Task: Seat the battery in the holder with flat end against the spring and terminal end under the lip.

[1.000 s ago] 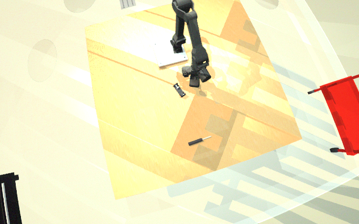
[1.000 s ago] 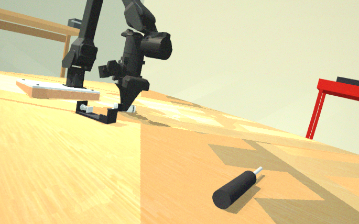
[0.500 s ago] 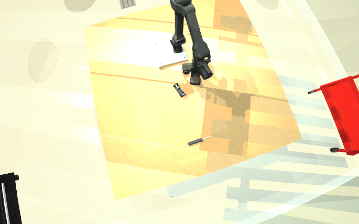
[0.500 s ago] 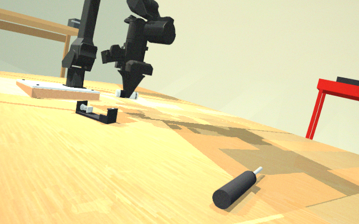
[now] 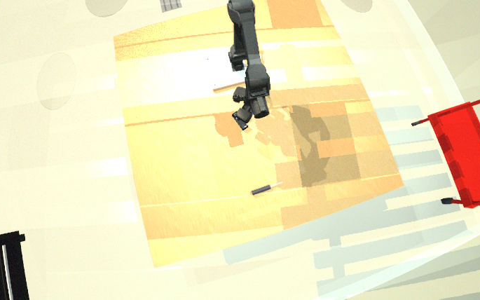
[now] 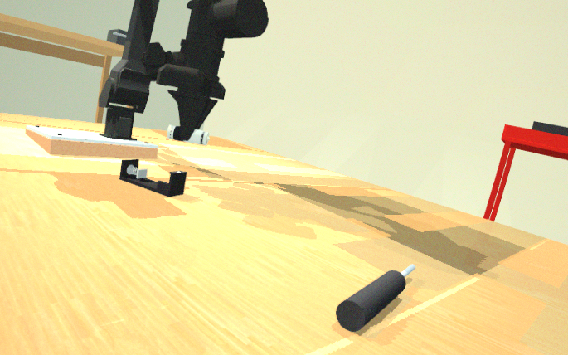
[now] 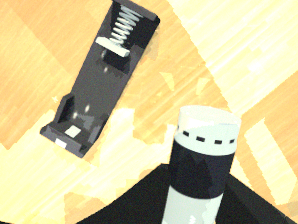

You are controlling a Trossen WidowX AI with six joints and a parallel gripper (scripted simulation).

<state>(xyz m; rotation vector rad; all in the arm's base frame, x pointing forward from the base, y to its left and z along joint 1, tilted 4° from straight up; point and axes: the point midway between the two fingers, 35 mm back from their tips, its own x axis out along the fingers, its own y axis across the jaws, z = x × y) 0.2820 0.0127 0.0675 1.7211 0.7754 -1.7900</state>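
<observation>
On the left of the exterior view, a white-topped mounting plate [image 6: 87, 142] sits on the wooden desk [image 6: 100, 273] and carries the arm's base. Just near of it lies the black holder [image 6: 152, 177], open side up, with its spring at the left end and its raised lip at the right; nothing is seated in it. In the wrist view the holder [image 7: 100, 83] lies slanted, spring end far and lip end near-left.

To the right of the holder and farther back, the hand [image 6: 187, 132] points down, closed partway on the battery [image 6: 187, 133], a white cylinder with a dark middle band held crosswise between the fingers. The wrist view shows the battery [image 7: 196, 183] gripped to the right of the holder and apart from it.

Well to the right, on the near desk, lies a dark-handled screwdriver [image 6: 371, 299]. A red stand [image 6: 546, 145] stands at the far right.
</observation>
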